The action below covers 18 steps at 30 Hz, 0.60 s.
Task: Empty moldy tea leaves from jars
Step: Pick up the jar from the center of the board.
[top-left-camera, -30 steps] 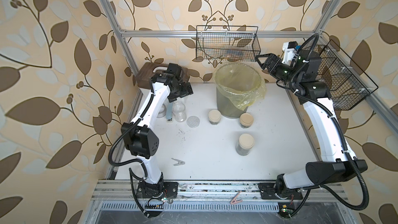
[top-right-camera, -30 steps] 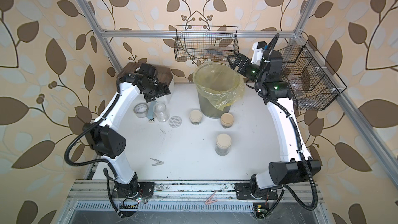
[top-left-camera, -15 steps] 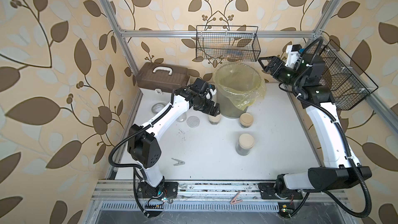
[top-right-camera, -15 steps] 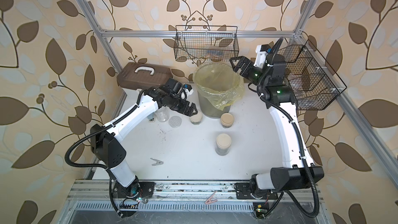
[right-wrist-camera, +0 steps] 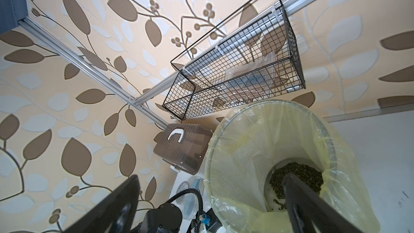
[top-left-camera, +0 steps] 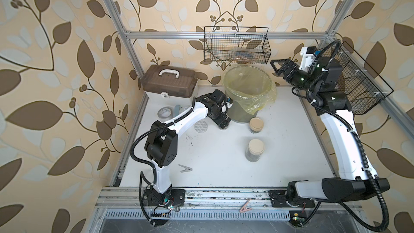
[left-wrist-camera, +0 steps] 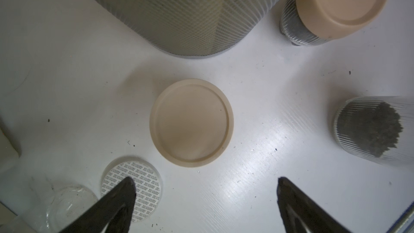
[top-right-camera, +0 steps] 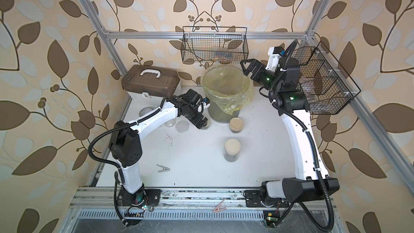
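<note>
The left gripper (left-wrist-camera: 206, 186) hangs straight above the beige lid (left-wrist-camera: 191, 123) of a short jar (top-right-camera: 205, 127), jaws spread wide and gripping nothing. The lid sits centred between the two fingertips (left-wrist-camera: 124, 192), which reads as lining up to grasp the lid or the glass beneath it. That jar stands just beside the foot of the grey bin (top-left-camera: 242, 115) with its yellow liner (top-left-camera: 257, 101).

The right gripper (top-left-camera: 276, 68) is raised next to the bin's rim, likewise parted and empty. Its wrist view looks down into the liner, where a heap of moldy tea leaves (right-wrist-camera: 295, 175) already lies at the bottom. That posture looks like waiting at the dump point for the next jar.

Two more closed jars show dark leaves through the glass: a second short jar (top-left-camera: 256, 124) near the bin and a taller jar (top-left-camera: 256, 150) nearer the front of the table (top-left-camera: 291, 153). An empty clear jar (top-right-camera: 169, 123) stands partly behind the left arm, with a dotted lid (top-left-camera: 201, 127) flat on the table close by. Judging from this, one jar seems done and three are left.

Room around the target is tight — the bin wall is on one side and the dotted lid on another. A tape roll (top-left-camera: 165, 112), a brown case (top-left-camera: 170, 84) and a clip (top-left-camera: 185, 168) lie away from the work.
</note>
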Tool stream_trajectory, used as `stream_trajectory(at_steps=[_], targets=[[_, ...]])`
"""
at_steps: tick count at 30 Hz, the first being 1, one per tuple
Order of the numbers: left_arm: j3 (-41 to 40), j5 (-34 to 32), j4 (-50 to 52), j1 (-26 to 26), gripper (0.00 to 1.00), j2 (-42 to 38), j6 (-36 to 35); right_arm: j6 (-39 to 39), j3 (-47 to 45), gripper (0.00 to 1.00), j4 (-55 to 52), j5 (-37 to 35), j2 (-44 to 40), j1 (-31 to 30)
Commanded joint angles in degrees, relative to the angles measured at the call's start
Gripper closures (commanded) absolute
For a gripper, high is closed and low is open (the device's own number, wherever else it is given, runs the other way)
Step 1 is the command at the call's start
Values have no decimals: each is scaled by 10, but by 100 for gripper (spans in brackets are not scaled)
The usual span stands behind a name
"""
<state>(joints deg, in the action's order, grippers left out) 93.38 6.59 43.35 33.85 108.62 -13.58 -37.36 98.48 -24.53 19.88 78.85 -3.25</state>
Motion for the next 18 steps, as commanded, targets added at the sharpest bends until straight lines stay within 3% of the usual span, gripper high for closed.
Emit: stream_trajectory(at_steps=[1, 18], targets=[[10, -38, -30, 6, 1, 23, -29, 10, -7, 0, -14, -11, -11, 1], [26, -32, -91, 7, 1, 97, -24, 15, 30, 0, -29, -7, 8, 2]])
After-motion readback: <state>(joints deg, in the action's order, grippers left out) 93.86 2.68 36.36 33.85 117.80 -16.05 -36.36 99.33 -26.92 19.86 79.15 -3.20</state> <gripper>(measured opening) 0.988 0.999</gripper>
